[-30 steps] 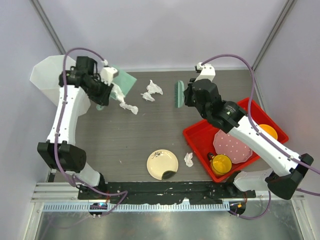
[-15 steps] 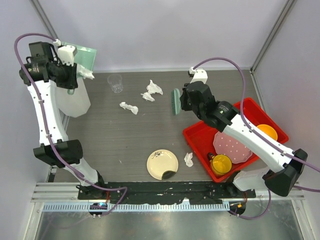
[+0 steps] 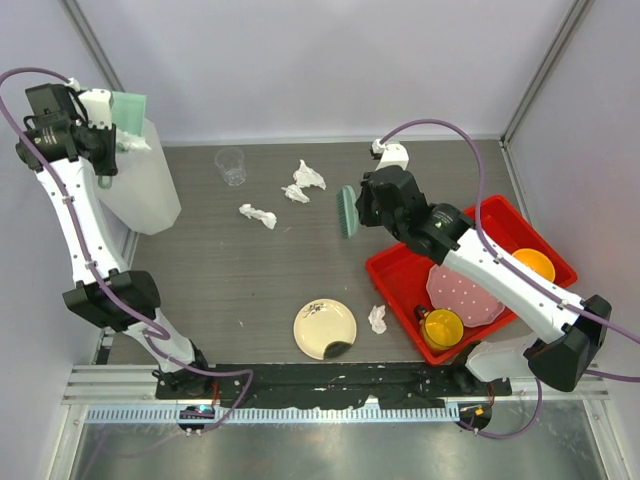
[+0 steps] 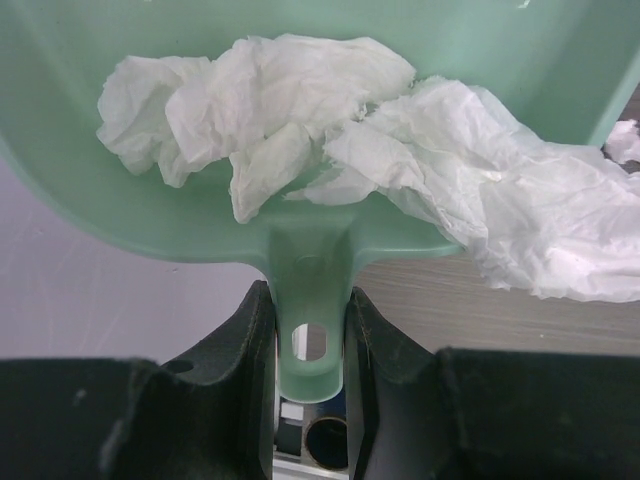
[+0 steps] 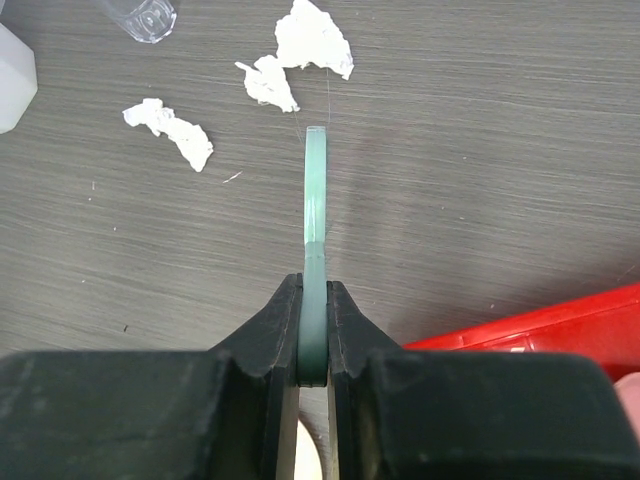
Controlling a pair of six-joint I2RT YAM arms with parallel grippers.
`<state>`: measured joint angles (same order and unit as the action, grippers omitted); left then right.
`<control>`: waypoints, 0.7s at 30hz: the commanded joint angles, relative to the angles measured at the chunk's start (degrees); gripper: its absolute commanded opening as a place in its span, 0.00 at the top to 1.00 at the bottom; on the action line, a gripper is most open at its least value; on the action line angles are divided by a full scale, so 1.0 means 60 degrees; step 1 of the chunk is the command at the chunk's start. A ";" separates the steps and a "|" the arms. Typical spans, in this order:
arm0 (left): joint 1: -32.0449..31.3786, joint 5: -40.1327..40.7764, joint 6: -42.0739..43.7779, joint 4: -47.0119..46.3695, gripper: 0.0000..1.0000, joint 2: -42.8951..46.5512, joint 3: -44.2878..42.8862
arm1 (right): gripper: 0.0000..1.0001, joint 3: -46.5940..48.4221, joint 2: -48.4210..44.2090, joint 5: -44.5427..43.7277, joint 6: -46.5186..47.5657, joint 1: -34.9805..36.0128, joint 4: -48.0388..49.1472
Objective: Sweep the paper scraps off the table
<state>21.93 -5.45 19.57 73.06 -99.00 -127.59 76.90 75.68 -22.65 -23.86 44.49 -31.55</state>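
Four paper scraps loose on the table, more heaped in the dustpan. Nearest, one scrap just beside the plate and close to the near-left rim of the red tray. Farther out, right gripper clamped on the handle of a green brush, seen edge-on from the wrist, just left of the tray, tip towards the loose scraps. Beyond it, three scraps mid-table: one to the left, two close together farther back, all apart from the brush. Behind them, clear cup upright. At the far-left corner, left gripper pinched on the dustpan's handle, held up at the white bin; one crumpled sheet spilling over the pan's rim.
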 commanded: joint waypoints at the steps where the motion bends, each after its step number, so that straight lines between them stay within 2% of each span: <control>1: 0.0109 0.0821 -0.0113 -0.0925 1.00 0.0021 -0.0312 | 0.99 0.0029 -0.0030 0.0215 0.0123 -0.0032 0.0424; 10: 0.0109 0.3673 0.0734 -0.2448 1.00 0.0240 0.0331 | 0.99 0.0015 0.0058 0.0436 0.0138 -0.0032 0.0439; 14: 0.0124 0.5004 0.1570 -0.3487 1.00 0.0533 0.1383 | 0.99 -0.0014 0.0043 0.0538 0.0109 -0.0032 0.0439; 16: 0.0095 0.5549 0.1965 -0.4278 1.00 0.0751 0.1795 | 0.99 -0.0029 0.0028 0.0553 0.0095 -0.0032 0.0439; 20: -0.0022 0.6883 0.3733 -0.6122 1.00 0.1206 0.3432 | 0.99 -0.0029 0.0043 0.0597 0.0109 -0.0032 0.0439; 21: -0.0081 0.7436 0.4233 -0.7199 1.00 0.1309 0.3786 | 0.99 -0.0029 0.0043 0.0626 0.0094 -0.0032 0.0439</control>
<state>22.17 27.00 32.73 49.21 -96.03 -111.22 76.82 76.42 -19.27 -23.66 44.49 -31.40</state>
